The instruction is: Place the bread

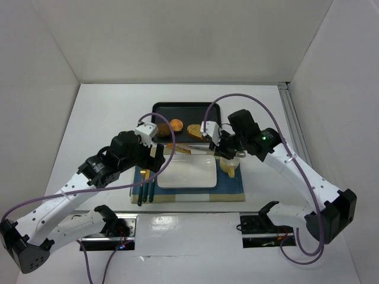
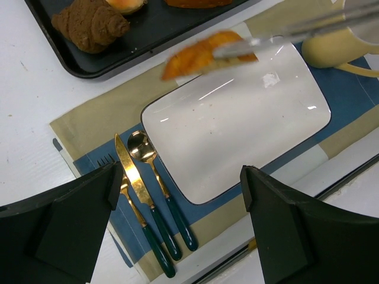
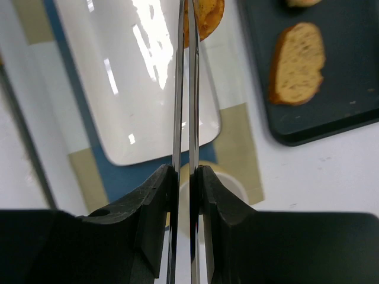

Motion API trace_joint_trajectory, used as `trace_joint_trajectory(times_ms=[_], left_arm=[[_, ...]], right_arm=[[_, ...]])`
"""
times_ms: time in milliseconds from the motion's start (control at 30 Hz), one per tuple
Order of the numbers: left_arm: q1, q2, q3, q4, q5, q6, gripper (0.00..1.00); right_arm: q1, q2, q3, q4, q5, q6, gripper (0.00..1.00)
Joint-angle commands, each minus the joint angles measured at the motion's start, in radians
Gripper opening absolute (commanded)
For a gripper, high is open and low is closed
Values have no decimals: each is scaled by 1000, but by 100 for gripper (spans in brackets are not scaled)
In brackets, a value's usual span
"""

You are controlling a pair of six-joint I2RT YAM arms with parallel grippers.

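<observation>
One bread slice [image 2: 204, 54] hung at the tip of one pair of tongs [image 3: 178, 89], ahead of the right tool [image 3: 185, 177] clenched on them, over the far edge of one white plate [image 2: 237, 124]. One black tray [image 2: 148, 35] held three more: croissant [image 2: 89, 22], bun [image 2: 125, 5], second slice [image 3: 298, 62]. The left tool [image 2: 180, 189] gaped, released.

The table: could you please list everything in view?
tray: one, black, table's far side
croissant: one, brown, on tray
bun: one, orange, on tray
bread slice: one, tan, on tray
held slice: one, golden, in tongs
tongs: one, silver, over plate
plate: one, white, on placemat
placemat: one, blue-beige, under plate
cutlery: three, gold-green, left of plate
mug: one, cream, right of plate
left gripper: one, black, open over placemat
right gripper: one, black, shut on tongs
</observation>
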Motion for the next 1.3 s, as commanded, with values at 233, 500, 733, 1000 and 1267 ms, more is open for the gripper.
trace_joint_trajectory(times_ms=[233, 500, 733, 1000, 1267], left_arm=[[19, -18, 1, 21, -1, -10, 100], [19, -18, 1, 21, -1, -10, 100], [19, -18, 1, 21, -1, -10, 100], [19, -18, 1, 21, -1, -10, 100], [19, -18, 1, 21, -1, -10, 100]], right_arm=[[9, -75, -110, -190, -77, -16, 22], [9, -75, -119, -172, -87, -16, 56], [9, -94, -87, -172, -97, -16, 60], [9, -103, -30, -83, -27, -5, 60], [-63, 61, 17, 132, 27, -15, 59]])
